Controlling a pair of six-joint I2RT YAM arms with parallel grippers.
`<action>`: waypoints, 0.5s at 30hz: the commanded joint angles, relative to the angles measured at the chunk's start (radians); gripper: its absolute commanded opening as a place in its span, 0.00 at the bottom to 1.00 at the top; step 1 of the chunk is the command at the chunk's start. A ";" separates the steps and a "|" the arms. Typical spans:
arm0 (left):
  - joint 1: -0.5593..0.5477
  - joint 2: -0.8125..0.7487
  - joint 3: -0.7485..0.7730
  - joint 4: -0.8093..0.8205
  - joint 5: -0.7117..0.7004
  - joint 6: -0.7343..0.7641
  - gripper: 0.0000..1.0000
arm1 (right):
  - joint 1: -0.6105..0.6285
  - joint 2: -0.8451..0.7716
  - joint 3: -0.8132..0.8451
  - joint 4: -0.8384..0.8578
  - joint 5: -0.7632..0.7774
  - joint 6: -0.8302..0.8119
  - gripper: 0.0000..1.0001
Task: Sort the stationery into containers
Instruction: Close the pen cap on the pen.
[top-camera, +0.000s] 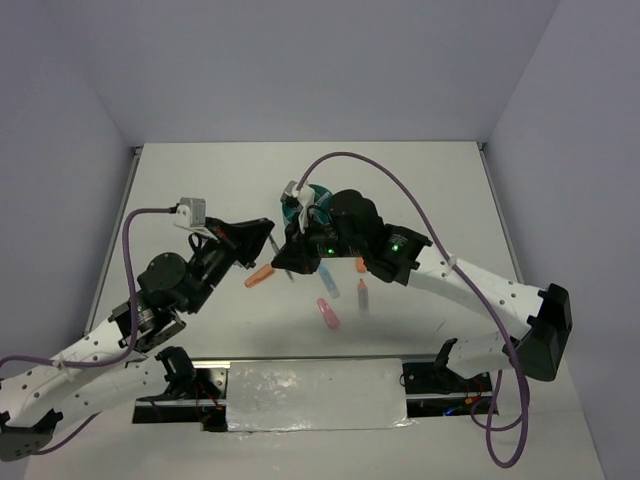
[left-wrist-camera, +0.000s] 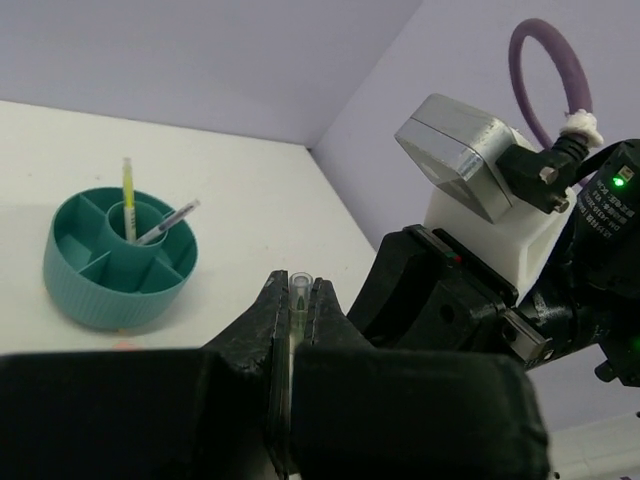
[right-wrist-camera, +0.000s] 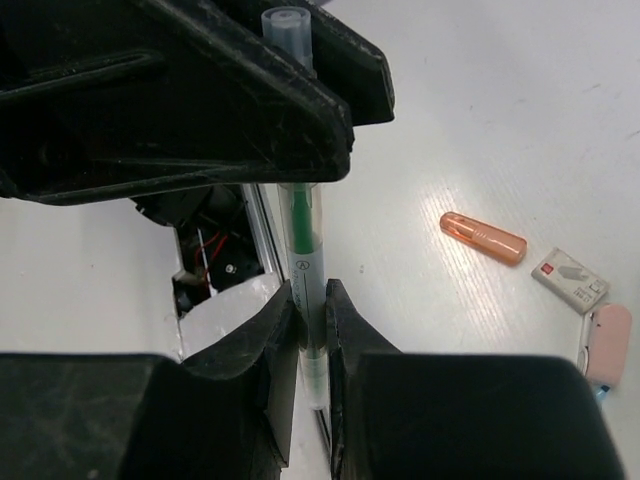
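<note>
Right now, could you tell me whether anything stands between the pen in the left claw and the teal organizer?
Nothing visible lies on the table between the pen and the organizer. However, the right claw is also clamped on the pen alongside the left claw.

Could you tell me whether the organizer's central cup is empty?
Not empty: a yellow pen stands and a grey pen leans inside the organizer's central cup.
</note>
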 joint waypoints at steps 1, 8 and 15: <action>-0.090 0.054 0.019 -0.413 0.159 -0.056 0.00 | -0.055 -0.016 0.061 0.479 0.124 -0.035 0.00; -0.088 0.200 0.645 -0.485 -0.217 0.168 0.89 | -0.076 0.017 -0.333 0.924 0.217 -0.114 0.00; -0.087 0.214 0.831 -0.583 -0.317 0.175 0.99 | -0.205 0.171 -0.317 1.094 0.316 -0.141 0.00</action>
